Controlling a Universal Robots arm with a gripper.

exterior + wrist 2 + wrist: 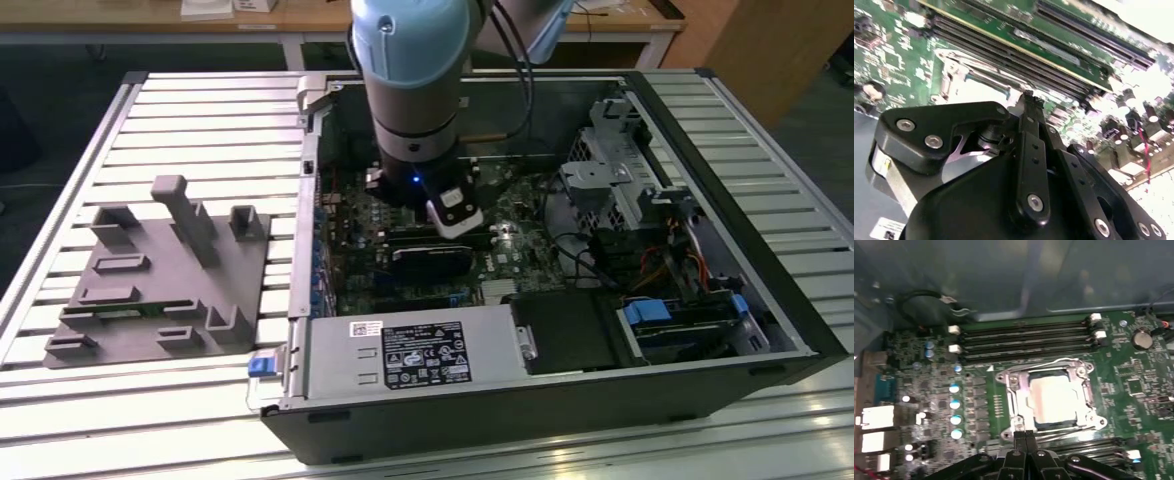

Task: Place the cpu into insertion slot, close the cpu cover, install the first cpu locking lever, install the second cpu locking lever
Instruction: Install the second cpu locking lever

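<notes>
1. At the exterior view's left, a grey fixture block [154,275] with upright posts and recesses sat on the slatted table [80,150], well apart from the computer case [534,400]. It looked like a staging place for parts.
2. The case lay open on its side with its motherboard [354,270] facing up, which let the arm [414,90] reach straight down into it.
3. In the first wrist view, the long black memory slots [1024,342] ran beside the insertion slot [1051,395], so the work area was a tight one.
4. The cpu [1056,400] already lay flat in that slot, its pale face showing.
5. The cpu cover [1021,395] appeared to be lowered around the chip, its silvery frame bordering the pale face. A thin wire lever [1061,361] curved along the slot's far edge; whether it was latched could not be told.
6. The gripper [1025,436] hovered just beside the near edge of the slot. Its fingertips were pressed together with nothing between them, a narrow point probably suited to pushing a cover or lever.
7. In the second wrist view the gripper [1029,100] stood close above the silvery frame [954,75].
</notes>
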